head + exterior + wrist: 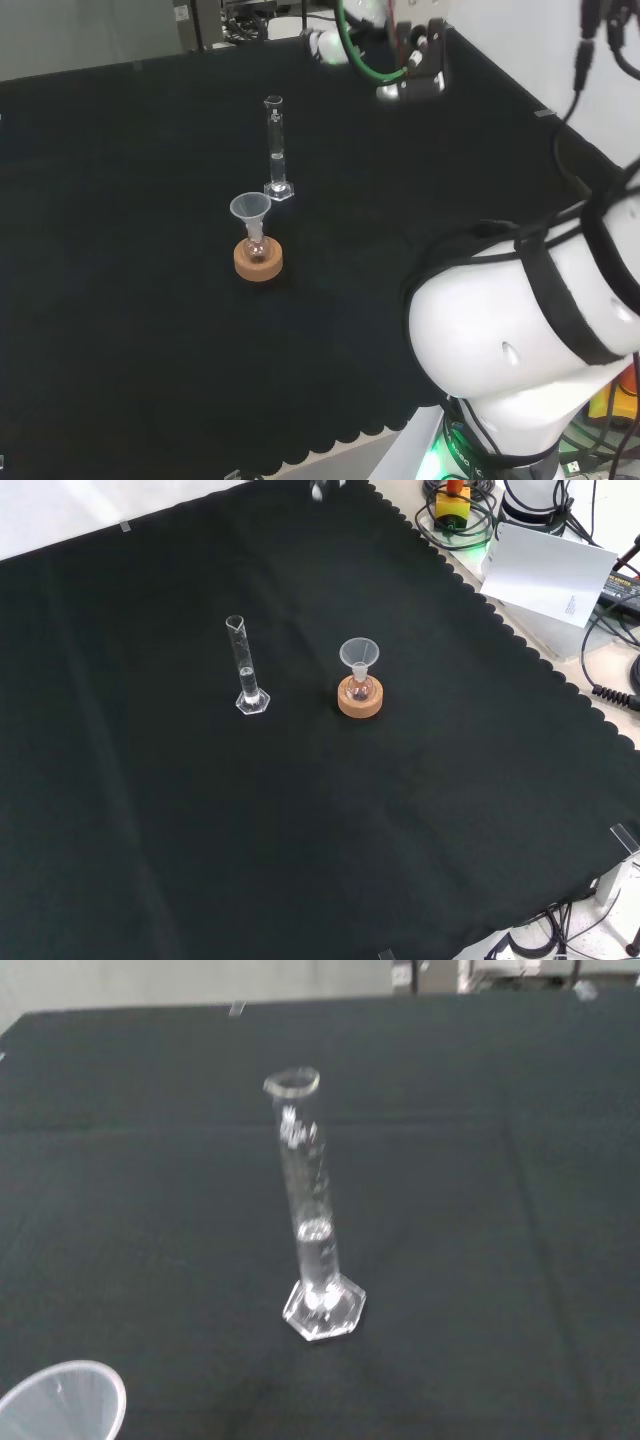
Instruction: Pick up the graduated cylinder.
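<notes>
Graduated cylinder (275, 147) upright on the black-clothed table (120, 330), just above centre in the head view, long axis vertical, mouth up, hexagonal foot flat on the cloth. In the front view (244, 667) left of centre, leaning slightly in the picture with the pouring lip at top. Some clear liquid in the lower part, seen close in the wrist view (310, 1210). Small flask with a funnel (250, 208) on a cork ring (258, 260), near the cylinder but apart, lower in the head view, to the right in the front view. Hand state: open, empty, raised well above the table.
</notes>
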{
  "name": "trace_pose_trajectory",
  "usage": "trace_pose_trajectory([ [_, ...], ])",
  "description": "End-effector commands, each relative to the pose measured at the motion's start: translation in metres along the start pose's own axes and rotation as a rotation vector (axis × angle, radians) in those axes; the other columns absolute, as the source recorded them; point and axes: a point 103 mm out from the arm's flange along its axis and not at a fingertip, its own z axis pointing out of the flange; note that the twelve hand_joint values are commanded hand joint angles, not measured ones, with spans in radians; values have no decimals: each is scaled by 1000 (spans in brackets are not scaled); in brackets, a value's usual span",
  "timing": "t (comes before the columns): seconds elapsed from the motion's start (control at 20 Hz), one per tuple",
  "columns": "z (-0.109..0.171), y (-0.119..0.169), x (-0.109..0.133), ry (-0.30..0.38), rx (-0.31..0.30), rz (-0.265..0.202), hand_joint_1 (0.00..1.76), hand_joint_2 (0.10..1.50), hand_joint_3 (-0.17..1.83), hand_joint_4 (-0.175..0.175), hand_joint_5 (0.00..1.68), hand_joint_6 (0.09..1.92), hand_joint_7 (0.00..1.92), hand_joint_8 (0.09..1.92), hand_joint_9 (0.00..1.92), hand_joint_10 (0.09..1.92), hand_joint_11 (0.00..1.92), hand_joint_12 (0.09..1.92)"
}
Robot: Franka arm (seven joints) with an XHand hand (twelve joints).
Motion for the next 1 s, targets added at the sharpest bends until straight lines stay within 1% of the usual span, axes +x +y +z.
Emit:
trace_pose_trajectory([
  [0.05,76,52,-4,112,-3,-57,356,1095,281,9,260,87,176,525,327,601,96,1354],
  [0.15,89,57,-5,117,-1,-58,382,1073,281,6,266,87,199,536,357,606,121,1357],
  [0.3,108,65,-10,159,4,-55,417,1051,287,2,281,87,221,548,391,608,153,1357],
  [0.4,117,72,-11,165,3,-61,458,1025,296,0,291,87,230,555,403,600,170,1349],
  [0.6,130,83,-16,203,-7,-65,534,984,315,-3,295,87,221,556,405,584,185,1342],
  [0.85,147,92,-20,241,-1,-62,589,943,327,-5,283,87,202,553,390,577,185,1341],
  [0.9,150,93,-20,252,1,-63,605,929,328,-6,282,87,201,554,390,577,185,1341],
  [1.0,157,97,-22,262,10,-64,644,869,390,-6,282,87,199,561,389,577,184,1342],
])
